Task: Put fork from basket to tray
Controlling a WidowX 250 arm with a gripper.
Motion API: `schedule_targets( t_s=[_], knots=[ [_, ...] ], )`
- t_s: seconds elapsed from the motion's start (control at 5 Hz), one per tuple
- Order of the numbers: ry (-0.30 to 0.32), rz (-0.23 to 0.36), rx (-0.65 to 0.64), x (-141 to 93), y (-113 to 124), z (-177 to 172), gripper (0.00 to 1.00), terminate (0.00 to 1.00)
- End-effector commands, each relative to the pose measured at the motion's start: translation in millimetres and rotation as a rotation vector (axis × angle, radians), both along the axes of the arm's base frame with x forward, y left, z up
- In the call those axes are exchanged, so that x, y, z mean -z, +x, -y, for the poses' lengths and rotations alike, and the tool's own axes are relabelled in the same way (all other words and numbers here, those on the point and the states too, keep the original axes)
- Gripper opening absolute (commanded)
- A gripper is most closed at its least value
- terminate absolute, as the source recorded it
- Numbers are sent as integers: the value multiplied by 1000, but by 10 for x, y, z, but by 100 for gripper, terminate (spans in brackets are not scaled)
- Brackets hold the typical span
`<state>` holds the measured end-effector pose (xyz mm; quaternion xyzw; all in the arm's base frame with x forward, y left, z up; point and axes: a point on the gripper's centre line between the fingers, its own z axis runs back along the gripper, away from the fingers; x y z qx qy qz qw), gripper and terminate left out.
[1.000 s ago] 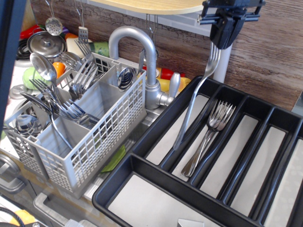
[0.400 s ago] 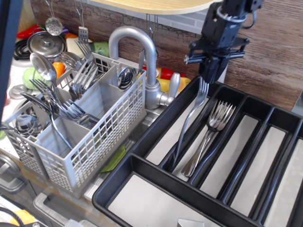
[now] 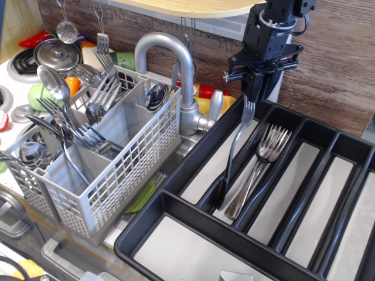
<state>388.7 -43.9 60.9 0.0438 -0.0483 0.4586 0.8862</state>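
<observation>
My gripper (image 3: 252,93) is shut on the tines of a steel fork (image 3: 235,146), above the far left part of the black tray (image 3: 176,234). The fork hangs almost upright, handle down. Its handle end reaches down into a long tray compartment, next to a few forks (image 3: 263,158) lying there. The light grey basket (image 3: 135,170) stands to the left, holding several forks (image 3: 85,136) and spoons (image 3: 53,82).
A grey tap (image 3: 176,64) rises between the basket and the tray. A hob with a pot lid (image 3: 55,52) and coloured toy food is at the back left. A wooden wall runs behind. A green item (image 3: 140,196) lies under the basket's right side.
My gripper has come down and slightly left with the fork. The fork's handle end now sits lower, inside the tray compartment.
</observation>
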Motion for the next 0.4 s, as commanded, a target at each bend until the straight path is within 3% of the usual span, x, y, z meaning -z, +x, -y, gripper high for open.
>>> schedule_targets(
  t_s=[0.0,0.2],
  knots=[
    [-14,92,-18,-322,36,10,100,0],
    [-14,92,-18,-322,36,10,100,100]
  ],
)
